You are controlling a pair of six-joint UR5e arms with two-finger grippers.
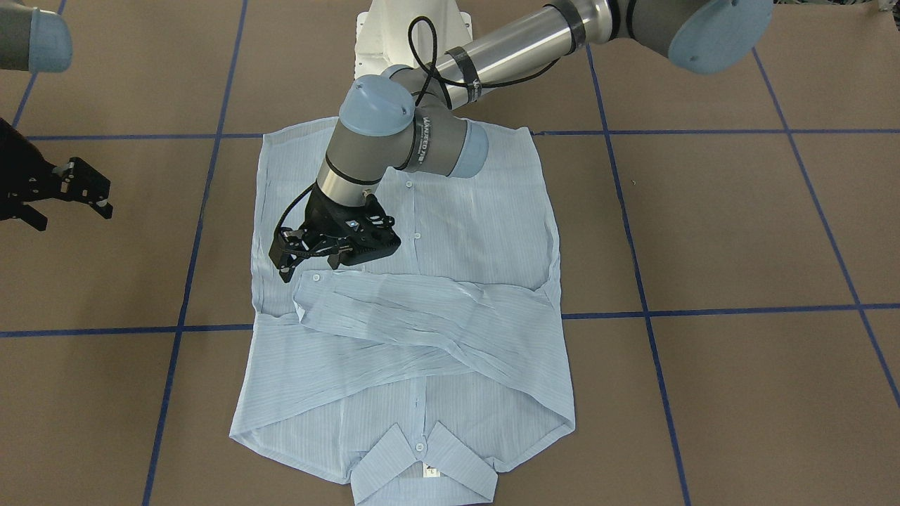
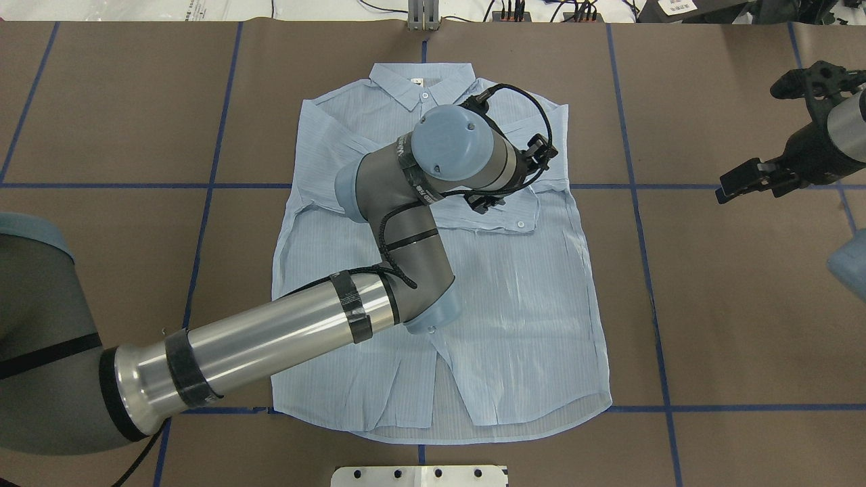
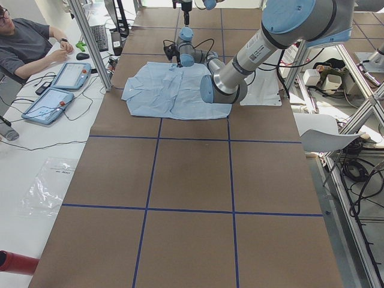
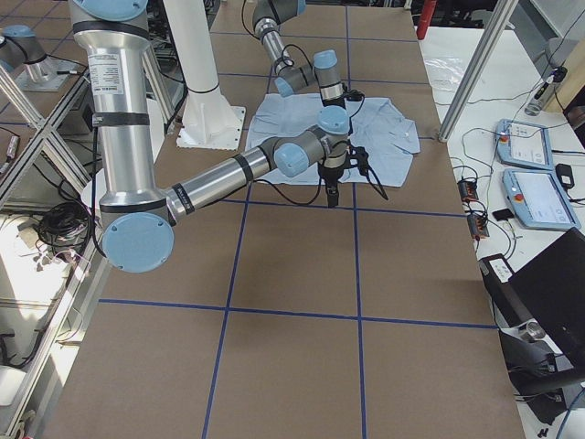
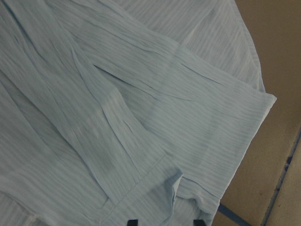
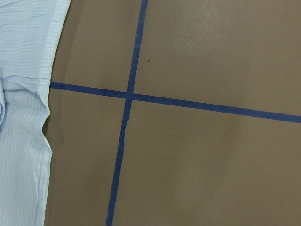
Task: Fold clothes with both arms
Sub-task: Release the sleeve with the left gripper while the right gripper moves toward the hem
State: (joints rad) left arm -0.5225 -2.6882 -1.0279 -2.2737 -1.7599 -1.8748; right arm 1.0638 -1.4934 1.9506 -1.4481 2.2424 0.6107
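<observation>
The light blue striped shirt [image 1: 450, 232] lies flat on the brown table, buttons up, collar [image 2: 419, 84] on the side away from the robot. Both sleeves are folded across the chest, and one cuff [image 1: 316, 281] ends near the shirt's edge. My left arm reaches over the shirt [image 2: 528, 304]. Its gripper [image 1: 309, 263] hovers open just above that cuff. In the left wrist view the two fingertips [image 5: 133, 221] stand apart over wrinkled fabric with nothing between them. My right gripper [image 1: 67, 204] hangs open over bare table beside the shirt [image 6: 23, 141], holding nothing.
Blue tape lines [image 6: 127, 96] cross the brown table top. The white pedestal base [image 2: 419, 475] stands at the robot's edge. A person [image 3: 30, 45] sits at a side desk with teach pendants [image 3: 51, 102]. Metal frame posts [image 4: 475, 69] stand beside the table.
</observation>
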